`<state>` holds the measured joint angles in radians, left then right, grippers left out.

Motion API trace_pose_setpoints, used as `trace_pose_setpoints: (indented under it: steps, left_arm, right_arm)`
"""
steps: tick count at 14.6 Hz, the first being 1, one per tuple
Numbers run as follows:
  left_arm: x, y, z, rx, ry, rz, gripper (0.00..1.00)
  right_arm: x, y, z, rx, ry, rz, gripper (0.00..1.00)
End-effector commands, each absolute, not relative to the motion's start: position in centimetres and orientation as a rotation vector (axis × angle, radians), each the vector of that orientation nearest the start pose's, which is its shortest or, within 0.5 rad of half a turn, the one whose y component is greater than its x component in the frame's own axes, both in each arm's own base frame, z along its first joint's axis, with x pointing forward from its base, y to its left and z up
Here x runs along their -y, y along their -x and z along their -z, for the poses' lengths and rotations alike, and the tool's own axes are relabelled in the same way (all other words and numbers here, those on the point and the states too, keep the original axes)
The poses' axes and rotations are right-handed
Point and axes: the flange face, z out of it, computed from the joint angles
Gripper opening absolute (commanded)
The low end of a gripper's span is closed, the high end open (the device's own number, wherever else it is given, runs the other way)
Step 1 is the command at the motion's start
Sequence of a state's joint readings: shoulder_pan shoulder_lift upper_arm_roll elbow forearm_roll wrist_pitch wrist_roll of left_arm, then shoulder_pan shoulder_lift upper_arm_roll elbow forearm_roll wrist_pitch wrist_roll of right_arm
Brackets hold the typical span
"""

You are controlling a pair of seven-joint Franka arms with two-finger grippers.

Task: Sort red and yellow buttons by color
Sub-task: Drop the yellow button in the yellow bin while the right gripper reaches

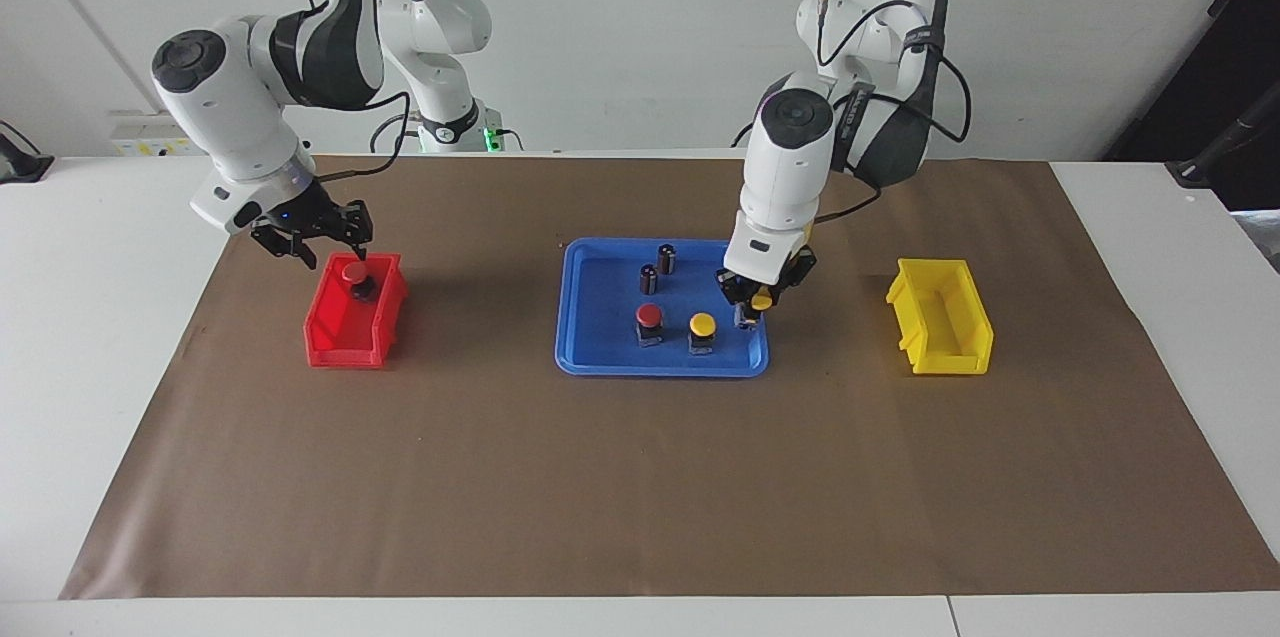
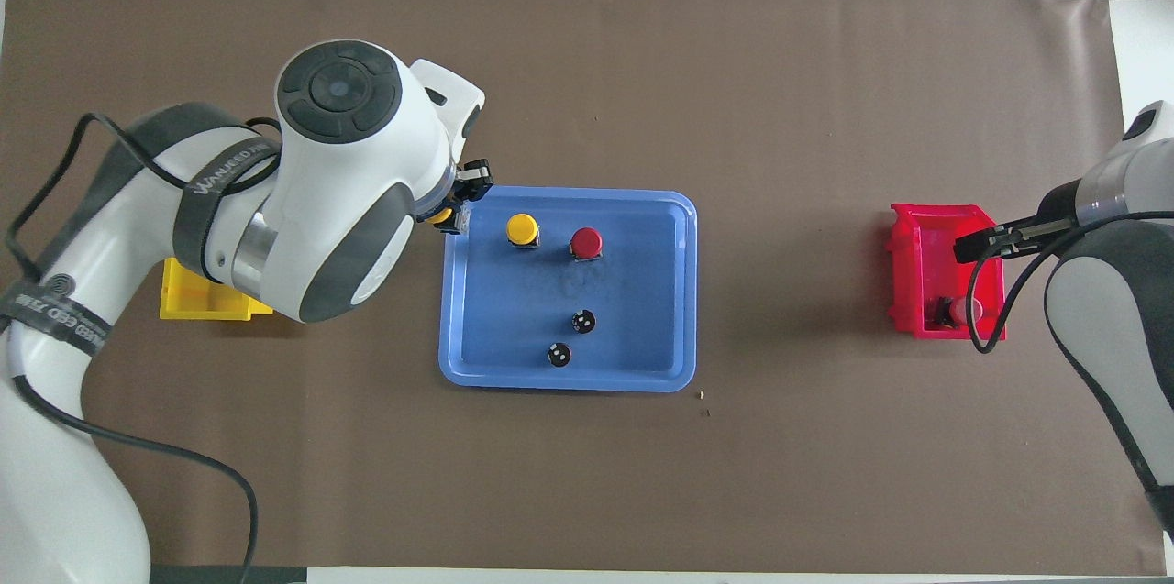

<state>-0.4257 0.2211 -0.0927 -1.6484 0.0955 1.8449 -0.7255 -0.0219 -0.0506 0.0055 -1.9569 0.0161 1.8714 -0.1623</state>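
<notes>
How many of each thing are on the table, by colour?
Red buttons: 2, one in the tray, one in the red bin
Yellow buttons: 2, one in the tray, one at the left end effector
Dark cylinders: 2
Bins: 2, red, yellow
Blue tray: 1
Total: 9

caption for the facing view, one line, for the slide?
Left pincer grips a yellow button at the blue tray; right pincer is over the red bin that holds a red button.

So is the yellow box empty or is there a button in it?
Empty. The facing view shows only bare yellow floor inside the yellow bin; the left gripper is at a yellow button over the tray.
</notes>
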Motion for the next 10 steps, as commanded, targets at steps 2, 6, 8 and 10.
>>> trace_pose_setpoints:
  steps: [2, 6, 8, 10]
  left_arm:
    - [15.6, -57.8, -52.3, 0.109, 3.034, -0.003, 0.01]
    - [4.5, -58.2, -50.2, -0.004, 3.038, -0.029, 0.01]
    - [1.9, -56.5, -47.8, -0.029, 3.039, 0.009, 0.01]
    - [0.2, -53.9, -45.1, -0.022, 3.038, 0.037, 0.01]
  right_arm:
    - [-11.2, -57.3, -50.9, 0.014, 3.101, 0.024, 0.83]
    - [-27.6, -58.6, -48.4, -0.190, 3.032, 0.110, 0.89]
    - [-31.7, -57.9, -45.9, -0.146, 3.045, 0.120, 0.89]
    - [-33.9, -57.0, -43.7, -0.178, 3.049, 0.127, 0.89]
